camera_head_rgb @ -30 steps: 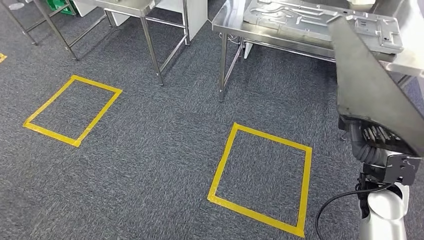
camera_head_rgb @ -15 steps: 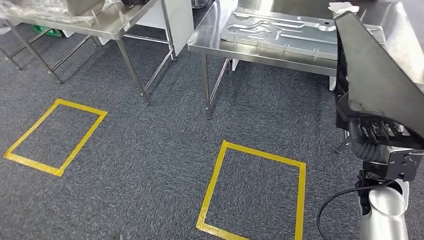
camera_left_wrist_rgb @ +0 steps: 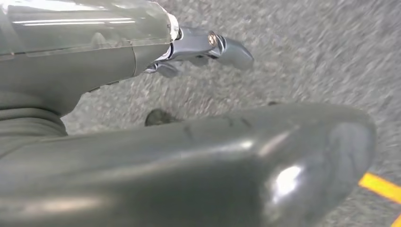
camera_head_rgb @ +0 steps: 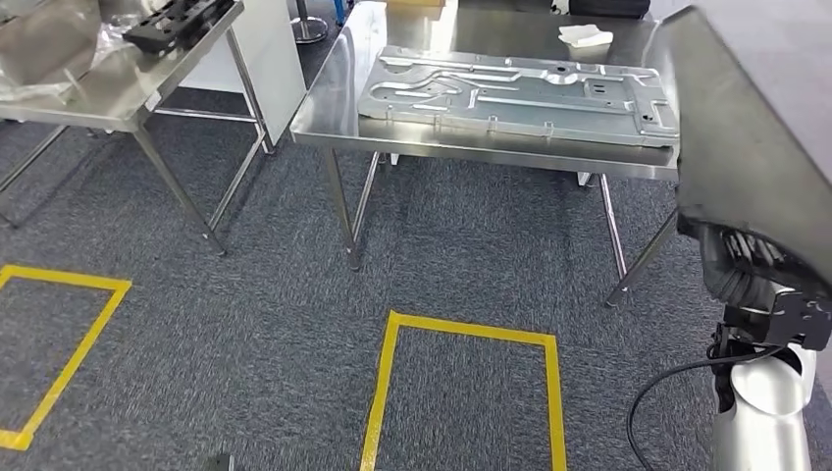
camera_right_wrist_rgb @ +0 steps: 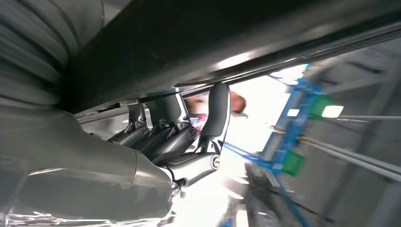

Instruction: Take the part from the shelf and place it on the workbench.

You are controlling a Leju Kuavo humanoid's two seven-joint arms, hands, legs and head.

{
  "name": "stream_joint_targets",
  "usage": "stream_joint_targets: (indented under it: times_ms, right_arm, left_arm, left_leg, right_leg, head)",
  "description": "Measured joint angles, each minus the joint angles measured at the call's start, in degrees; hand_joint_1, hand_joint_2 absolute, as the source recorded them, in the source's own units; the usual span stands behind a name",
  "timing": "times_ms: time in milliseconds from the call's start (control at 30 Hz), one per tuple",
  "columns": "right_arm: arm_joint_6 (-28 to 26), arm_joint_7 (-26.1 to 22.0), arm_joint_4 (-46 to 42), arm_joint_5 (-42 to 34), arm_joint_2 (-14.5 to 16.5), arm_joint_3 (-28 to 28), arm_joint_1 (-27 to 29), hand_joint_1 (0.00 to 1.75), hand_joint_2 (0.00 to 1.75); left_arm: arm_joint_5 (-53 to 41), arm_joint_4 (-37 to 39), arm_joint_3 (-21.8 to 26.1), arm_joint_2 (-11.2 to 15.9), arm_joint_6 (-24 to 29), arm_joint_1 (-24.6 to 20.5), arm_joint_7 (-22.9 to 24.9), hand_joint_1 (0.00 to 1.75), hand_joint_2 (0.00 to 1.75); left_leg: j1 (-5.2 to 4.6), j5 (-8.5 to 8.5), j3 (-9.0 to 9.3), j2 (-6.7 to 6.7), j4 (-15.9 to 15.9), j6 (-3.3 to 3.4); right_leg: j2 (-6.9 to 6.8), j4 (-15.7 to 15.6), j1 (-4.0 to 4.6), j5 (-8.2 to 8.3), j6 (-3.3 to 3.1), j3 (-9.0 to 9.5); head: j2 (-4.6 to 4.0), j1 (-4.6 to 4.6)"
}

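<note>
Right hand: your fingers clamp under the dark flat panel part, carrying it tilted.
Left hand: hangs free, fingers' state unclear.
Steel worktop: ahead, target.

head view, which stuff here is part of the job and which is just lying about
Part of the job:
dark part, held up by the right hand
workbench ahead

Lying about:
grey metal plate on the workbench
white cloth
second table
yellow floor squares
</note>
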Motion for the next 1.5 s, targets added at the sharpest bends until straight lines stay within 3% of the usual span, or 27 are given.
stream_joint_targets:
  times_ms: [67, 100, 200, 233, 333, 400, 433, 500, 567, 600, 633, 700, 733, 767, 800, 867, 933, 1000, 1067, 1100, 1133, 1167, 1233, 1267, 1333, 1400, 1500]
  right_arm:
    - [-0.1, 0.3, 0.1, 0.2, -0.6, 0.0, 0.7, 1.75, 1.75]
    - [-0.1, 0.3, 0.1, 0.3, -1.0, 0.0, 0.8, 1.75, 1.75]
    - [-0.1, 0.6, 0.3, 0.5, -1.8, 0.0, 1.3, 1.75, 1.75]
    - [0.0, 0.8, 0.4, 0.6, -2.0, 0.1, 1.4, 1.75, 1.75]
    - [0.2, 1.6, 0.6, 0.9, -2.6, 0.2, 0.8, 1.75, 1.75]
    - [0.3, 1.9, 0.9, 1.0, -2.9, 0.3, 0.5, 1.75, 1.75]
    - [0.3, 2.1, 1.1, 1.1, -3.0, 0.4, 0.4, 1.75, 1.75]
    - [0.3, 2.3, 1.6, 1.3, -3.1, 0.6, 0.4, 1.75, 1.75]
    - [0.3, 2.4, 2.1, 1.3, -3.2, 0.7, 0.4, 1.75, 1.75]
    - [0.3, 2.4, 2.3, 1.3, -3.2, 0.7, 0.4, 1.75, 1.75]
    - [0.3, 2.5, 2.5, 1.3, -3.2, 0.7, 0.4, 1.75, 1.75]
    - [0.3, 2.8, 3.2, 1.5, -3.2, 0.8, 0.4, 1.75, 1.75]
    - [0.3, 3.1, 3.5, 1.7, -3.2, 1.0, 0.3, 1.75, 1.75]
    - [0.4, 3.4, 3.7, 1.8, -3.3, 1.1, 0.2, 1.75, 1.75]
    - [0.5, 3.7, 3.8, 1.9, -3.5, 1.4, 0.0, 1.75, 1.75]
    - [0.2, 4.0, 3.9, 3.1, -4.0, 1.7, -0.6, 1.75, 1.75]
    - [-1.2, 4.5, 4.3, 5.7, -4.4, 2.1, -1.0, 1.75, 1.75]
    - [-2.0, 5.0, 4.9, 7.2, -4.6, 2.6, -0.7, 1.75, 1.75]
    - [-1.9, 5.2, 5.5, 7.3, -4.6, 3.0, -0.3, 1.75, 1.75]
    - [-1.8, 5.2, 5.8, 7.2, -4.6, 3.2, -0.3, 1.75, 1.75]
    - [-1.7, 5.2, 6.3, 7.1, -4.6, 3.3, -0.3, 1.75, 1.75]
    - [-1.5, 5.1, 7.0, 7.1, -4.6, 3.5, -0.3, 1.75, 1.75]
    - [-1.5, 5.1, 8.6, 7.4, -4.5, 4.0, -0.3, 1.75, 1.75]
    - [-1.5, 5.0, 9.1, 7.6, -4.4, 4.3, -0.4, 1.75, 1.75]
    - [-1.5, 4.9, 9.4, 7.9, -4.4, 4.8, -1.0, 1.75, 1.75]
    - [-1.5, 4.8, 9.7, 7.9, -4.3, 5.1, -1.6, 1.75, 1.75]
    - [-1.5, 4.9, 10.4, 7.9, -4.3, 5.4, -1.5, 1.75, 1.75]
  left_arm:
    - [0.0, 0.0, 0.0, -0.2, -0.1, 0.5, 0.0, 0.0, 0.0]
    - [0.1, 0.0, 0.0, -0.2, -0.2, 0.7, 0.0, 0.0, 0.0]
    - [0.1, 0.1, 0.0, -0.3, -0.4, 0.9, 0.0, 0.0, 0.0]
    - [0.1, 0.1, 0.0, -0.2, -0.4, 0.8, 0.0, 0.0, 0.0]
    - [0.1, 0.2, 0.0, -0.2, -0.4, 0.4, 0.0, 0.0, 0.0]
    - [0.1, 0.2, 0.0, -0.2, -0.4, 0.3, 0.0, 0.0, 0.0]
    - [0.1, 0.2, 0.0, -0.3, -0.4, 0.4, 0.0, 0.0, 0.0]
    - [0.1, 0.2, 0.0, -0.3, -0.4, 0.6, 0.0, 0.0, 0.0]
    - [0.1, 0.2, 0.0, -0.3, -0.4, 0.9, 0.0, 0.0, 0.0]
    - [0.1, 0.2, 0.0, -0.3, -0.4, 1.0, 0.0, 0.0, 0.0]
    - [0.1, 0.2, 0.0, -0.3, -0.4, 1.1, 0.0, 0.0, 0.0]
    - [0.0, 0.3, 0.0, -0.1, -0.4, 1.5, 0.1, 0.0, 0.0]
    - [0.0, 0.3, 0.0, 0.0, -0.5, 1.6, 0.1, 0.0, 0.0]
    - [0.0, 0.3, 0.0, 0.1, -0.6, 1.6, 0.1, 0.0, 0.0]
    - [0.0, 0.3, 0.0, 0.1, -0.6, 1.3, 0.1, 0.0, 0.0]
    - [-0.1, 0.3, 0.0, 0.1, -0.8, 0.7, 0.1, 0.0, 0.0]
    - [-0.1, 0.2, 0.0, 0.1, -0.9, 0.3, 0.1, 0.0, 0.0]
    - [-0.1, 0.2, 0.0, 0.2, -0.8, 0.2, 0.1, 0.0, 0.0]
    - [-0.1, 0.3, 0.0, 0.2, -0.3, 0.4, 0.5, 0.0, 0.0]
    - [-0.1, 0.3, 0.0, 0.2, 0.0, 0.6, 0.7, 0.0, 0.0]
    - [-0.1, 0.3, 0.0, 0.1, 0.4, 0.8, 1.0, 0.0, 0.0]
    - [0.0, 0.4, 0.0, 0.1, 0.6, 1.0, 1.1, 0.0, 0.0]
    - [0.0, 0.6, 0.0, 0.0, 1.0, 1.3, 1.3, 0.0, 0.0]
    - [0.0, 0.7, 0.1, 0.0, 1.1, 1.3, 1.3, 0.0, 0.0]
    - [0.0, 0.7, 0.1, 0.0, 1.2, 1.0, 1.3, 0.0, 0.0]
    - [0.1, 0.7, 0.1, 0.0, 1.3, 0.8, 1.2, 0.0, 0.0]
    - [0.0, 0.7, 0.1, 0.0, 1.3, 0.5, 1.2, 0.0, 0.0]
  left_leg:
    - [0.41, -1.47, 1.62, 0.38, 0.1, -0.39]
    - [0.6, -2.31, 2.54, 0.52, 0.1, -0.64]
    - [0.84, -4.72, 4.76, 0.58, 0.1, -1.55]
    - [0.82, -5.18, 5.21, 0.57, 0.0, -1.89]
    - [0.77, -2.77, 2.84, 0.99, 4.7, -2.84]
    - [0.86, -0.1, -2.68, 1.79, 12.7, -3.37]
    - [0.96, -0.31, -5.57, 2.17, 16.0, -3.6]
    - [1.09, -4.59, -10.14, 2.43, 18.8, -3.8]
    - [1.04, -8.75, -12.54, 2.49, 16.4, -3.49]
    - [0.94, -8.19, -13.03, 2.49, 13.4, -3.03]
    - [0.73, -4.58, -13.22, 2.48, 9.5, -2.27]
    - [-0.14, 7.39, -12.94, 2.21, 1.6, -0.75]
    - [-0.64, 11.38, -12.64, 2.04, -0.2, -0.38]
    - [-0.95, 12.57, -12.22, 1.89, -0.7, -0.32]
    - [-1.0, 11.26, -11.57, 1.71, 0.0, -0.33]
    - [-0.84, 8.73, -9.73, 1.54, 0.3, -0.1]
    - [-0.49, 6.69, -7.47, 1.14, 0.1, 0.25]
    - [-0.11, 4.44, -4.71, 0.65, 0.0, 0.32]
    - [0.18, 2.06, -1.55, 0.09, 0.0, 0.07]
    - [0.32, 0.86, -0.07, -0.18, 0.0, -0.06]
    - [0.42, -0.35, 1.22, -0.43, 0.0, -0.17]
    - [0.47, -1.56, 2.36, -0.69, 0.2, -0.34]
    - [0.5, -3.46, 3.41, -1.15, 0.3, -0.96]
    - [0.52, -4.0, 3.7, -1.22, 0.4, -1.32]
    - [0.55, -4.09, 3.53, -0.94, 1.1, -2.0]
    - [0.55, -4.21, 1.83, 0.46, 5.2, -2.77]
    - [1.11, -8.73, -3.18, 2.25, 13.9, -3.87]
  right_leg:
    - [-0.11, -2.1, -0.5, -2.35, 0.6, -2.26]
    - [-0.13, -4.9, -0.75, -0.96, 0.92, -2.66]
    - [-0.47, -12.4, -0.91, 10.95, 0.98, -2.74]
    - [-0.52, -13.2, -0.8, 13.14, 0.54, -2.6]
    - [-0.29, -14.2, -0.83, 11.89, -0.97, -1.16]
    - [-0.35, -15.4, -0.94, 10.73, -1.56, 1.21]
    - [-0.42, -16.1, -0.89, 10.03, -1.74, 2.68]
    - [-0.43, -17.5, -0.77, 8.45, -1.86, 6.01]
    - [-0.39, -18.8, -0.57, 6.61, -1.9, 9.75]
    - [-0.39, -19.5, -0.33, 5.58, -1.91, 11.72]
    - [-0.4, -20.1, -0.1, 4.49, -1.95, 13.58]
    - [-0.17, -21.0, 0.37, 2.08, -1.74, 16.75]
    - [0.02, -21.6, 0.42, 0.95, -1.6, 18.16]
    - [0.23, -21.4, 0.47, 0.5, -1.35, 19.28]
    - [0.38, -20.1, 0.42, 0.9, -1.05, 19.54]
    - [0.21, -12.8, 0.22, 3.62, -0.47, 16.69]
    - [-0.03, -3.8, 0.02, 4.06, 0.1, 10.21]
    - [-0.07, 0.4, -0.13, -0.63, 0.59, 3.63]
    - [-0.1, -0.7, -0.37, -5.48, 0.97, -1.3]
    - [-0.1, -2.8, -0.46, -5.33, 1.05, -3.12]
    - [-0.11, -5.7, -0.5, -2.13, 1.04, -4.75]
    - [-0.07, -9.2, -0.49, 4.58, 0.92, -6.19]
    - [0.02, -13.6, -0.22, 16.14, 0.12, -7.71]
    - [0.01, -14.4, -0.06, 18.95, -0.41, -7.93]
    - [-0.11, -14.5, -0.06, 18.16, -1.45, -7.26]
    - [-0.28, -15.3, -0.34, 17.16, -2.17, -5.68]
    - [-0.59, -15.8, -0.47, 15.3, -2.39, -2.95]
  head:
    - [0.01, 0.01]
    - [0.0, 0.0]
    - [0.0, -0.01]
    - [0.0, 0.01]
    - [0.01, 0.02]
    - [0.02, -0.01]
    - [0.01, -0.01]
    - [0.01, -0.01]
    - [0.0, -0.01]
    - [-0.01, -0.01]
    - [-0.01, 0.0]
    - [-0.01, 0.03]
    - [0.0, 0.05]
    - [0.01, 0.09]
    - [0.01, 0.1]
    - [0.01, 0.07]
    - [0.01, 0.03]
    - [0.02, 0.02]
    - [0.01, 0.02]
    - [0.01, 0.03]
    - [0.01, 0.02]
    - [0.01, 0.01]
    - [0.02, -0.01]
    - [0.02, 0.0]
    - [0.02, -0.01]
    - [0.02, -0.02]
    - [0.01, -0.07]
